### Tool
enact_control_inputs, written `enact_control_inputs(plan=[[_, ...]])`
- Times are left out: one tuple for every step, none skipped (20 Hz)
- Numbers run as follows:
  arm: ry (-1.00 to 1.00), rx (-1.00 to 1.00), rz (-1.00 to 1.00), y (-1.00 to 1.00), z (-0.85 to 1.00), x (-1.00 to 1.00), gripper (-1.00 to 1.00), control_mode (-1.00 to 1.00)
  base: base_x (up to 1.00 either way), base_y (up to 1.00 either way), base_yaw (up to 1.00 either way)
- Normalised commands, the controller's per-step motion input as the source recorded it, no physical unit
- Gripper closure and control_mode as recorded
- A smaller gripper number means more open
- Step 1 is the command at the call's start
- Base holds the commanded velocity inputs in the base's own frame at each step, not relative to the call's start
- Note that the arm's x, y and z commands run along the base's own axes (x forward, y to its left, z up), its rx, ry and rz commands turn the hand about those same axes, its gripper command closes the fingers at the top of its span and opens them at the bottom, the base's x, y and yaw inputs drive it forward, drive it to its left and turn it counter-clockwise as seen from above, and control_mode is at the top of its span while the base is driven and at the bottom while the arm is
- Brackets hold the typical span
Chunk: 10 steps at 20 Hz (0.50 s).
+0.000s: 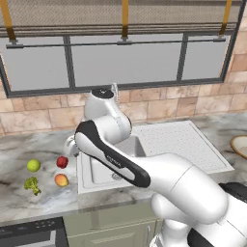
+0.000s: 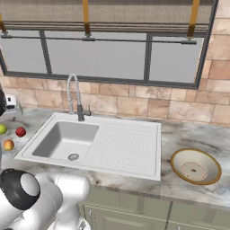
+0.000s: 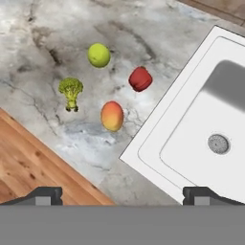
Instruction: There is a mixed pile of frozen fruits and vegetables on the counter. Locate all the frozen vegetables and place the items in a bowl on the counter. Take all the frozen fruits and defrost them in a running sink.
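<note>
In the hand view the mixed pile lies on the marble counter (image 3: 57, 33), left of the sink (image 3: 158, 143): a yellow-green fruit (image 3: 99, 55), a glossy red piece (image 3: 140, 79), a broccoli floret (image 3: 71, 88) and an orange-red fruit (image 3: 112, 116). My gripper (image 3: 123, 196) hangs high above them, open wide and holding nothing. The left base view shows the same pieces: yellow-green fruit (image 1: 33, 165), red piece (image 1: 62, 162), orange-red fruit (image 1: 61, 180), broccoli (image 1: 32, 185). The tan bowl (image 2: 195, 166) stands on the counter right of the drainboard, far from the pile.
The white basin with its round drain (image 2: 73, 157) and ribbed drainboard (image 2: 128, 146) lies between pile and bowl. A chrome coil faucet (image 2: 74, 96) rises behind the basin. The counter's front edge and wooden floor (image 3: 33, 172) run close below the pile.
</note>
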Motion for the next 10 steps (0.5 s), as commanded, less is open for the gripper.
enact_control_inputs(plan=[[0.00,0.00,0.00,0.38,-0.10,0.00,-1.00,-1.00,0.00,0.00,0.00],[0.00,0.00,0.00,0.37,-0.11,0.00,-1.00,-1.00,0.00,0.00,0.00],[0.00,0.00,0.00,0.35,-0.12,0.00,-1.00,-1.00,0.00,0.00,0.00],[0.00,0.00,0.00,0.31,-0.16,0.00,-1.00,-1.00,0.00,0.00,0.00],[0.00,0.00,0.00,0.31,-0.17,0.00,-1.00,-1.00,0.00,0.00,0.00],[0.00,0.00,0.00,0.27,-0.20,0.00,-1.00,-1.00,0.00,0.00,0.00],[0.00,0.00,0.00,0.23,-0.23,0.00,-1.00,-1.00,0.00,0.00,0.00],[0.00,0.00,0.00,0.21,-0.26,0.00,-1.00,-1.00,0.00,0.00,0.00],[0.00,0.00,0.00,0.20,-0.27,0.00,-1.00,-1.00,0.00,0.00,0.00],[0.00,0.00,0.00,0.20,-0.27,0.00,-1.00,-1.00,0.00,0.00,0.00]])
